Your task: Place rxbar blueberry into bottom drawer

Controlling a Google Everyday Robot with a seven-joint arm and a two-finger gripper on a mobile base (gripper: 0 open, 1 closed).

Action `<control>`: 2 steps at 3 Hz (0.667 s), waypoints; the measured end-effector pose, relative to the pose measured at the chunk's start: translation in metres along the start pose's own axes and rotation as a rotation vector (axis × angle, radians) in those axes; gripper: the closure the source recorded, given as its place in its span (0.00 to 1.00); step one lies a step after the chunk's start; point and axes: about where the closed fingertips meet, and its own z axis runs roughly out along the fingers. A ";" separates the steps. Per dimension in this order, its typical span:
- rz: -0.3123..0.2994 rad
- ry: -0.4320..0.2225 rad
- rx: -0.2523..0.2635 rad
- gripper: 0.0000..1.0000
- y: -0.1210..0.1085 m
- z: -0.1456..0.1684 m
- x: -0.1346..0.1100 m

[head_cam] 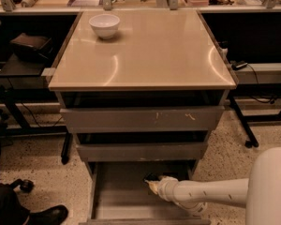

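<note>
Tan-topped grey metal cabinet (145, 55): all three drawers pulled out. Deep grey bottom drawer (122, 191): white robot arm (210, 193) reaches in from the right. White bowl (104, 25) on top, rear left. Gripper (153, 185) inside bottom drawer; grip state cannot be determined. Dark-wrapped rxbar blueberry (152, 176) at gripper tip.

Lab: workbenches (267, 71), gripper (152, 180) in bottom drawer (119, 198)

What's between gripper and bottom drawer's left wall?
The gripper sits inside the bottom drawer, right of centre; only bare drawer floor lies between, per camera view.
</note>
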 end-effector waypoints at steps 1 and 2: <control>0.041 0.022 -0.013 1.00 -0.005 0.035 0.024; 0.085 0.040 -0.018 1.00 -0.016 0.071 0.042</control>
